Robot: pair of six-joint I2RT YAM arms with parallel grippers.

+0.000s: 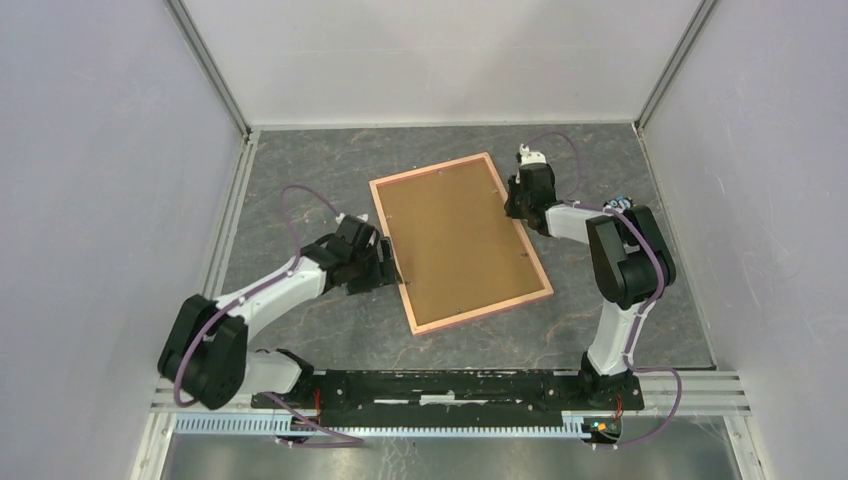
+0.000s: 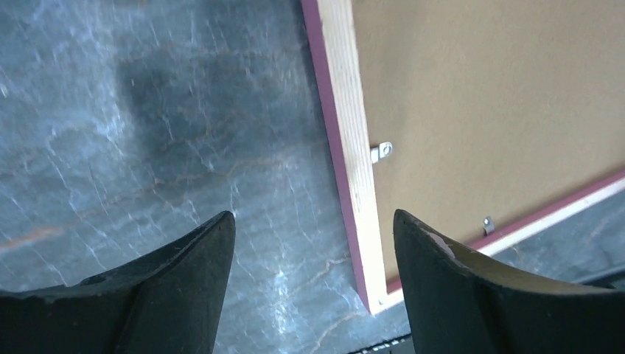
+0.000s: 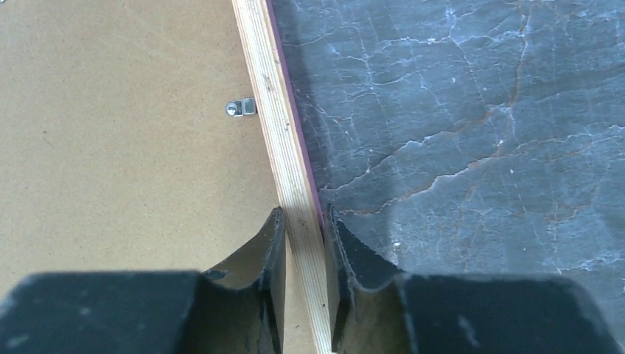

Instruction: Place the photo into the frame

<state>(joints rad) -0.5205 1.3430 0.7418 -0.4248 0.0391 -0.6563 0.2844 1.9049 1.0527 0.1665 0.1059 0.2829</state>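
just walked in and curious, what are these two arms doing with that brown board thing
Two robot arms are working on a picture frame that lies face down on the table, its brown backing up. The right fingers are pinched on the frame's right rail. The left fingers are spread open at the frame's left edge, gripping nothing. No photo shows in any view, so I can't tell whether it is already inside.

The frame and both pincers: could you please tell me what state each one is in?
frame, lying back up on the table, backing board fitted.
left pincer, open at the frame's edge, holding nothing.
right pincer, shut on the frame's side rail.
photo, not visible.
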